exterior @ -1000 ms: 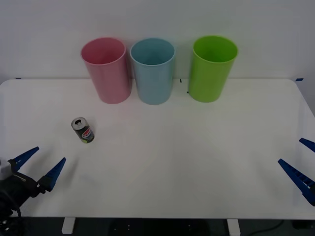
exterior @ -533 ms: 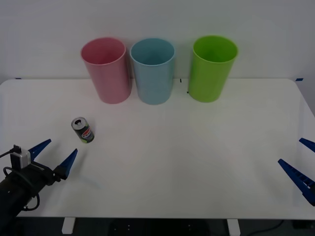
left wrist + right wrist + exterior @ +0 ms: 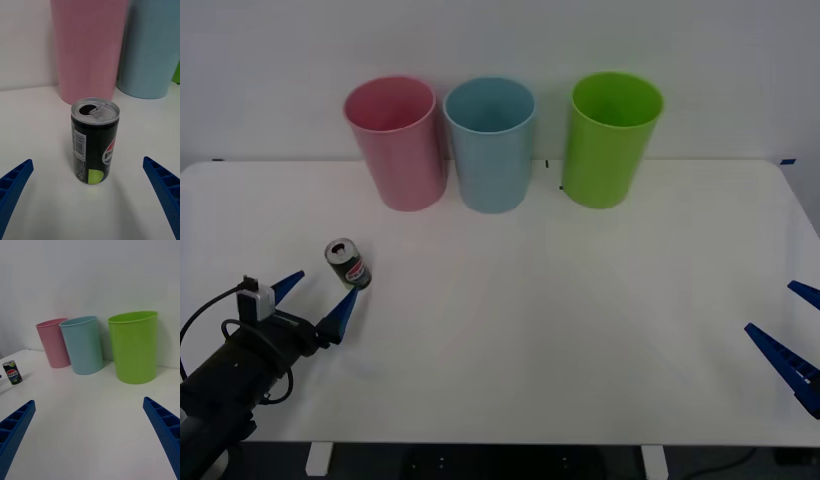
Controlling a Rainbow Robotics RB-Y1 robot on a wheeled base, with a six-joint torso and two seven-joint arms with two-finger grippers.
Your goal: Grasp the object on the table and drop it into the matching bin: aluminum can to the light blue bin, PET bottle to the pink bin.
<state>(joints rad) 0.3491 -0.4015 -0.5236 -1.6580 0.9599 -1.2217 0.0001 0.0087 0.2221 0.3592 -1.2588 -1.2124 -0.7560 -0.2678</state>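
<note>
Change since earlier frames: the left end effector had advanced from the near left corner of the bench toward the can; the can, the bins and the right end effector had not shifted.

Left end effector: fingers spread wide, nothing held. In the front view its tips sat just short of the can, one finger close to the can's base, not touching. In its wrist view the two blue fingers stood at the corners with the can centred between and beyond them, a clear gap on each side.

Can: upright on the bench, long axis vertical, silver top with open mouth uppermost, green band at the foot. It stood at the left part of the bench, well in front of the pink bin and apart from it.

Key relation: the can lay straight ahead of the left end effector, along its line of approach and midway across its opening. A further forward reach would likely bring the fingers to either side of the body for a side grasp.

Right end effector: parked at the near right edge of the bench, fingers wide apart, empty; well apart from the can. The left arm was much the nearer.

Bins: pink, blue and green in a row at the far edge. The blue bin, the can's destination, stood just beside the pink one.

Task status, judged: grasp not yet made.
</note>
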